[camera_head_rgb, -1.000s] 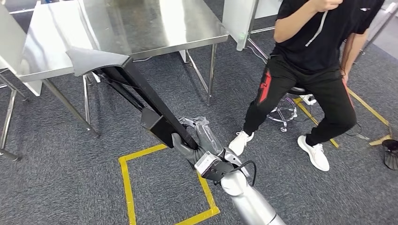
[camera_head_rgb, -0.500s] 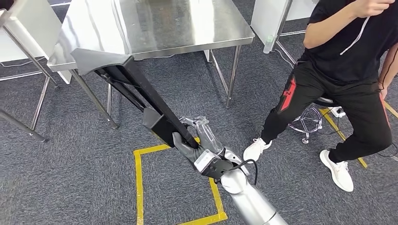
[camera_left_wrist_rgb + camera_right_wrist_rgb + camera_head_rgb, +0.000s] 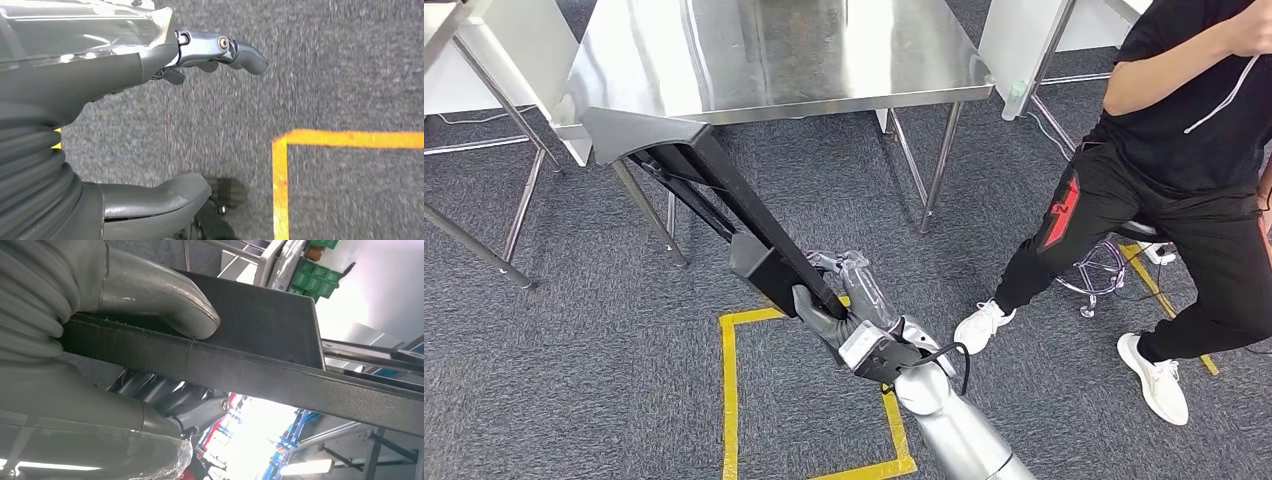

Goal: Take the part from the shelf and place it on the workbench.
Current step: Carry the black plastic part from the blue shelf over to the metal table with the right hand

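Grey carpet marked with a yellow tape square (image 3: 729, 395) runs up to a steel workbench (image 3: 764, 55), beside which a person in black (image 3: 1184, 150) sits on a stool. Judging from this, the pickup is done: the right hand (image 3: 839, 300) grips the lower end of the long black part (image 3: 724, 205), thumb over one face and fingers under the other, and carries it angled forward so that its pale far end is up in the air, short of the bench. Placing it on the top is what remains. The left hand (image 3: 150, 125) hangs over the carpet, fingers apart, holding nothing. Compared with a second ago the whole scene has slid rightward, so the camera has turned; the part keeps its place in the grip.
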{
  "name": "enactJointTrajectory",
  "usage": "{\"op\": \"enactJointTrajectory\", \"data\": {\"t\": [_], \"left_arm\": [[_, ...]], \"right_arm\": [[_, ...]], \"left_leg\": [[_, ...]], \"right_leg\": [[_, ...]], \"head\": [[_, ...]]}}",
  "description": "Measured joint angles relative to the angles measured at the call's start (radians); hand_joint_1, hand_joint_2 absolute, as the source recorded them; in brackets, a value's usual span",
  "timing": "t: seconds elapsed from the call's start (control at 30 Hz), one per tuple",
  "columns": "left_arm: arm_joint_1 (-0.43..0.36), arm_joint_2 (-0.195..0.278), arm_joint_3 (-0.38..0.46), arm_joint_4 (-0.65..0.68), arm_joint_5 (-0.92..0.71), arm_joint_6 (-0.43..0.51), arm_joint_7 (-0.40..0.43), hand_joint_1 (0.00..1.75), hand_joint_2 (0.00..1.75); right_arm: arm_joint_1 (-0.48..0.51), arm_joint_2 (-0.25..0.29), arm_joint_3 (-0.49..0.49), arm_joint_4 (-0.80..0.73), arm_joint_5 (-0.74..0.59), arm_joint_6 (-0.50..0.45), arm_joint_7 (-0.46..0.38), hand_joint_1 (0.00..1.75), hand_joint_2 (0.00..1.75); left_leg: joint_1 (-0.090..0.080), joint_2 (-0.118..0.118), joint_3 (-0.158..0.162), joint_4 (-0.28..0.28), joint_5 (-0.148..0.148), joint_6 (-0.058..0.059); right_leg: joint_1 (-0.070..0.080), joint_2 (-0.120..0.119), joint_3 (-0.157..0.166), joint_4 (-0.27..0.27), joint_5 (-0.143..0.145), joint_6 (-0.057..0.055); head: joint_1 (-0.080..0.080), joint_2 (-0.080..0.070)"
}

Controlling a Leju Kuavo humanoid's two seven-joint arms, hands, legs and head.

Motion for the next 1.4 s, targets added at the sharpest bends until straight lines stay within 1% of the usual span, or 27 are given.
{"op": "enactJointTrajectory", "data": {"t": [0.17, 0.3, 0.6, 0.77, 0.8, 0.87, 0.9, 0.93, 0.97, 1.0, 1.03, 1.07, 1.1, 1.13, 1.17, 1.2, 1.23, 1.27, 1.33, 1.4], "left_arm": [[0.0, -0.001, 0.001, 0.0, 0.0, -0.001, -0.001, 0.0, 1.75], [0.0, 0.0, 0.001, 0.0, 0.0, -0.004, -0.002, 0.0, 1.75], [0.0, 0.001, 0.001, 0.0, -0.003, -0.017, -0.008, 0.0, 1.75], [0.0, 0.003, 0.002, 0.0, -0.006, 0.001, -0.008, 0.0, 1.75], [0.0, 0.005, 0.002, 0.0, -0.006, 0.006, -0.006, 0.0, 1.75], [0.0, 0.008, 0.003, 0.0, -0.007, 0.014, -0.003, 0.0, 1.75], [-0.001, 0.009, 0.003, 0.0, -0.009, 0.017, -0.002, 0.0, 1.75], [-0.001, 0.008, 0.003, 0.0, -0.01, 0.019, -0.001, 0.0, 1.75], [-0.002, 0.008, 0.003, 0.0, -0.012, 0.02, -0.001, 0.0, 1.75], [-0.003, 0.009, 0.003, 0.0, -0.013, 0.021, 0.0, 0.0, 1.75], [-0.003, 0.009, 0.003, 0.0, -0.013, 0.021, 0.0, 0.0, 1.75], [-0.003, 0.009, 0.003, 0.0, -0.013, 0.021, 0.0, 0.0, 1.75], [-0.002, 0.009, 0.003, 0.0, -0.014, 0.021, 0.0, 0.0, 1.75], [-0.001, 0.008, 0.003, 0.0, -0.014, 0.021, 0.0, 0.0, 1.75], [-0.001, 0.008, 0.003, 0.0, -0.014, 0.022, 0.001, 0.0, 1.75], [-0.001, 0.011, 0.004, 0.0, -0.015, 0.023, 0.001, 0.0, 1.75], [-0.001, 0.013, 0.004, -0.001, -0.015, 0.025, 0.001, 0.0, 1.75], [-0.001, 0.015, 0.005, -0.001, -0.015, 0.026, 0.001, 0.0, 1.75], [0.0, 0.016, 0.006, -0.001, -0.016, 0.027, 0.001, 0.0, 1.75], [0.0, 0.017, 0.007, -0.001, -0.016, 0.028, 0.001, 0.0, 1.75]], "right_arm": [[0.0, -0.001, 0.0, 0.0, 0.0, -0.001, 0.0, 1.75, 1.75], [0.0, -0.001, -0.001, 0.0, 0.001, -0.002, 0.0, 1.75, 1.75], [0.0, -0.002, -0.004, 0.001, 0.005, -0.01, 0.001, 1.75, 1.75], [0.0, -0.002, -0.007, 0.002, 0.006, -0.012, 0.002, 1.75, 1.75], [0.0, -0.001, -0.007, 0.002, 0.006, -0.013, 0.002, 1.75, 1.75], [0.0, 0.002, -0.008, 0.002, 0.007, -0.013, 0.002, 1.75, 1.75], [-0.001, 0.003, -0.008, 0.003, 0.007, -0.014, 0.002, 1.75, 1.75], [-0.002, 0.004, -0.008, 0.003, 0.007, -0.014, 0.001, 1.75, 1.75], [-0.002, 0.003, -0.008, 0.004, 0.007, -0.015, 0.001, 1.75, 1.75], [-0.002, 0.001, -0.008, 0.006, 0.006, -0.015, 0.002, 1.75, 1.75], [0.0, -0.001, -0.008, 0.008, 0.006, -0.015, 0.002, 1.75, 1.75], [0.003, -0.003, -0.009, 0.01, 0.006, -0.015, 0.002, 1.75, 1.75], [0.005, -0.004, -0.009, 0.012, 0.006, -0.015, 0.003, 1.75, 1.75], [0.006, -0.005, -0.009, 0.013, 0.006, -0.015, 0.003, 1.75, 1.75], [0.006, -0.006, -0.009, 0.014, 0.006, -0.015, 0.002, 1.75, 1.75], [0.006, -0.006, -0.009, 0.015, 0.006, -0.016, 0.002, 1.75, 1.75], [0.006, -0.007, -0.008, 0.016, 0.006, -0.016, 0.002, 1.75, 1.75], [0.006, -0.007, -0.009, 0.018, 0.006, -0.016, 0.002, 1.75, 1.75], [0.008, -0.008, -0.009, 0.019, 0.005, -0.018, 0.002, 1.75, 1.75], [0.008, -0.007, -0.01, 0.019, 0.006, -0.019, 0.002, 1.75, 1.75]], "left_leg": [[-0.001, -0.001, 0.0, 0.0, -0.002, 0.007], [-0.003, -0.001, 0.001, 0.0, -0.003, 0.01], [-0.001, -0.001, 0.003, 0.0, -0.003, 0.01], [0.001, -0.001, 0.003, 0.0, -0.003, 0.01], [0.0, -0.001, 0.003, -0.001, -0.005, 0.014], [0.003, -0.003, 0.018, -0.022, -0.001, 0.028], [0.007, -0.004, 0.029, -0.038, 0.004, 0.037], [0.011, -0.005, 0.039, -0.052, 0.011, 0.041], [0.013, -0.006, 0.044, -0.059, 0.015, 0.043], [0.014, -0.009, 0.046, -0.061, 0.016, 0.044], [0.014, -0.012, 0.046, -0.061, 0.015, 0.043], [0.015, -0.016, 0.047, -0.059, 0.013, 0.04], [0.018, -0.02, 0.047, -0.056, 0.01, 0.035], [0.021, -0.024, 0.048, -0.051, 0.005, 0.028], [0.025, -0.028, 0.047, -0.04, -0.002, 0.018], [0.026, -0.031, 0.043, -0.028, -0.011, 0.006], [0.026, -0.034, 0.04, -0.015, -0.021, -0.004], [0.025, -0.036, 0.036, -0.005, -0.028, -0.012], [0.027, -0.037, 0.032, 0.002, -0.035, -0.018], [0.033, -0.028, 0.026, 0.019, -0.046, -0.023]], "right_leg": [[-0.001, -0.001, 0.004, -0.006, 0.001, 0.003], [-0.004, -0.001, 0.004, -0.007, 0.002, 0.01], [-0.007, -0.001, 0.004, -0.007, 0.002, 0.01], [-0.006, -0.001, 0.005, -0.007, 0.002, 0.01], [-0.01, -0.002, 0.007, -0.011, 0.003, 0.013], [-0.012, -0.002, 0.013, -0.018, 0.005, 0.021], [-0.013, 0.001, 0.009, -0.009, 0.0, 0.023], [-0.01, 0.007, -0.007, 0.024, -0.015, 0.021], [-0.012, 0.014, -0.036, 0.081, -0.037, 0.018], [-0.014, 0.019, -0.075, 0.149, -0.063, 0.015], [-0.016, 0.021, -0.112, 0.212, -0.083, 0.015], [-0.019, 0.023, -0.136, 0.247, -0.088, 0.021], [-0.022, 0.023, -0.14, 0.243, -0.077, 0.031], [-0.027, 0.023, -0.123, 0.2, -0.051, 0.045], [-0.034, 0.022, -0.093, 0.131, -0.02, 0.059], [-0.037, 0.024, -0.067, 0.076, 0.004, 0.069], [-0.038, 0.026, -0.048, 0.04, 0.016, 0.067], [-0.038, 0.028, -0.041, 0.027, 0.018, 0.058], [-0.036, 0.031, -0.043, 0.038, 0.012, 0.031], [-0.035, 0.031, -0.041, 0.039, 0.009, 0.016]], "head": [[0.0, 0.0], [0.0, 0.0], [0.0, 0.0], [0.0, 0.0], [0.0, 0.0], [0.0, 0.0], [0.0, 0.0], [0.002, 0.0], [0.004, 0.0], [0.005, 0.0], [0.005, 0.0], [0.005, 0.0], [0.005, 0.0], [0.005, 0.0], [0.005, 0.0], [0.006, 0.0], [0.007, 0.0], [0.007, 0.0], [0.006, 0.0], [0.006, 0.0]]}}
